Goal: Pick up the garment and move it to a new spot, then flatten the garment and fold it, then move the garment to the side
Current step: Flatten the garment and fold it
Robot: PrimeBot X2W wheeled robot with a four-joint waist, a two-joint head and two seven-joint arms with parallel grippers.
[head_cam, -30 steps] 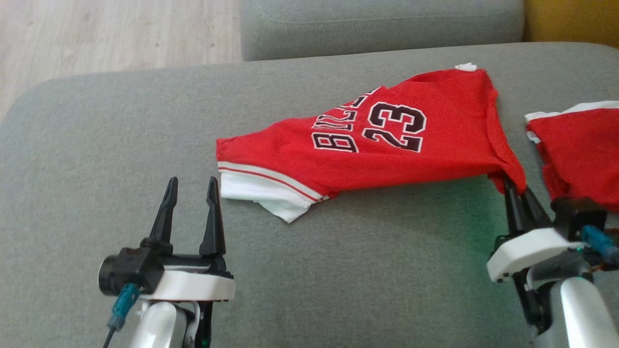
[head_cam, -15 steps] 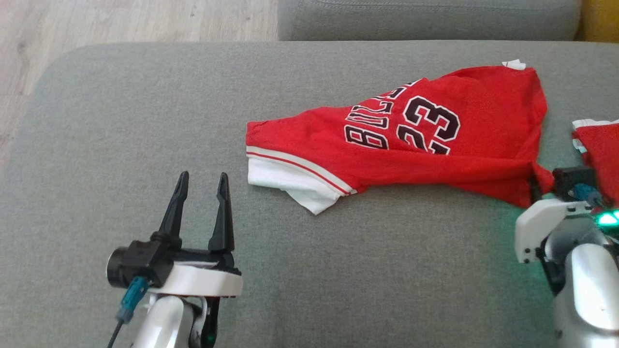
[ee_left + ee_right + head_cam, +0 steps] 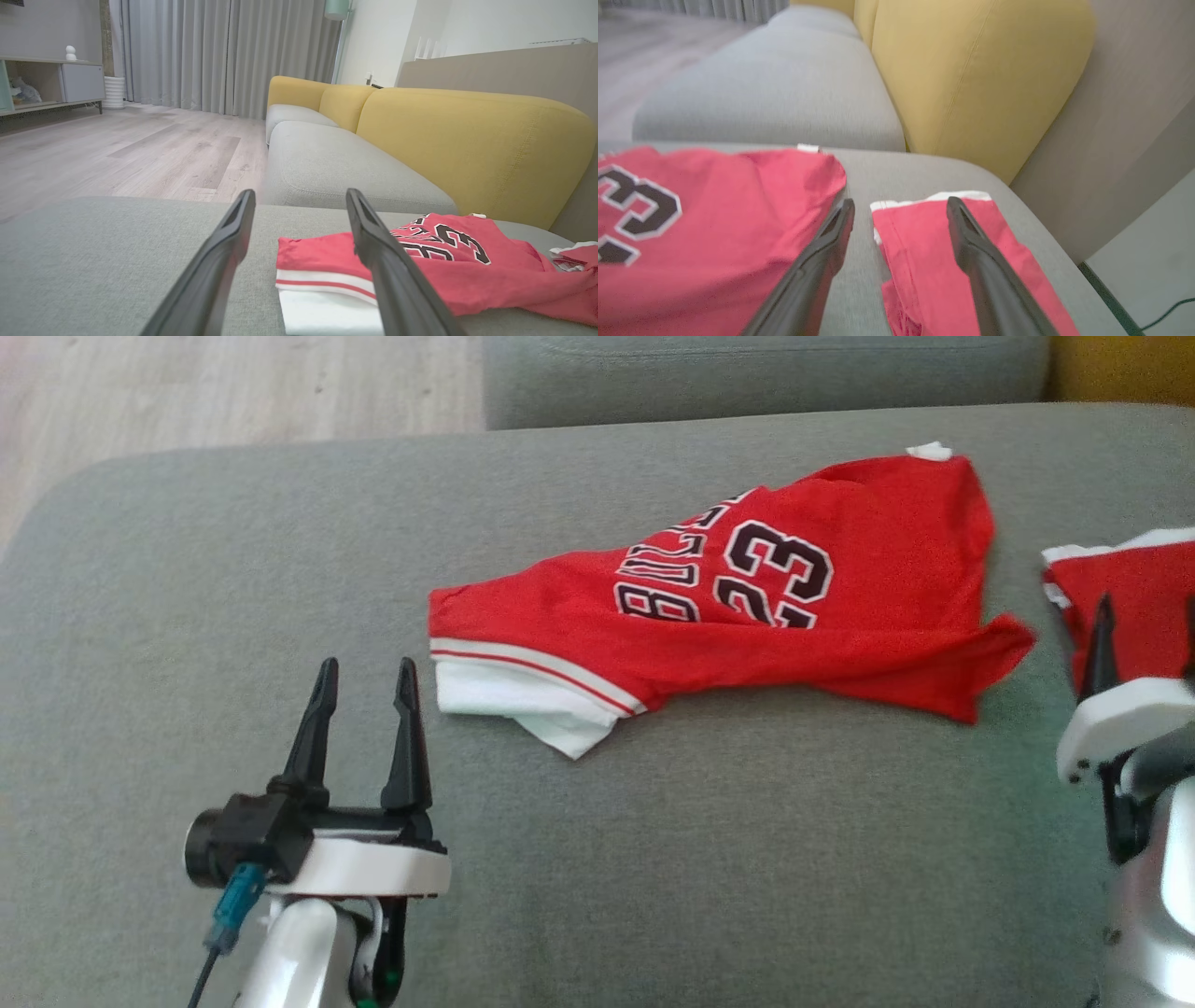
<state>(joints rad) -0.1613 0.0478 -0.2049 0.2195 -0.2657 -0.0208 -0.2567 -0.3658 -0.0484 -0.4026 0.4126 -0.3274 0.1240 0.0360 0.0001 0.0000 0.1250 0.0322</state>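
Observation:
The garment (image 3: pixel 840 588) is a red jersey with black "23" lettering and a white hem, lying rumpled on the grey sofa cushion (image 3: pixel 653 859). Its right corner rests loose on the cushion. At the lower left my left gripper (image 3: pixel 366 665) stands open and empty, just left of the white hem. My right gripper (image 3: pixel 1148 616) is open at the right edge, apart from the jersey's corner. In the right wrist view the right gripper (image 3: pixel 900 202) points at a second red cloth (image 3: pixel 920 252). From the left wrist, the left gripper (image 3: pixel 300 193) frames the jersey (image 3: pixel 467 275).
A second red cloth with white trim (image 3: pixel 1139 579) lies at the cushion's right end, under my right gripper. Another grey cushion (image 3: pixel 747 373) lies beyond, with a yellow backrest (image 3: pixel 980 70) at the right. Wood floor (image 3: pixel 187 392) lies off the cushion's far left edge.
My right gripper was shut on the jersey's right corner; it has opened, let the corner drop onto the cushion and drawn off to the right. The camera shifted. The left gripper stayed open.

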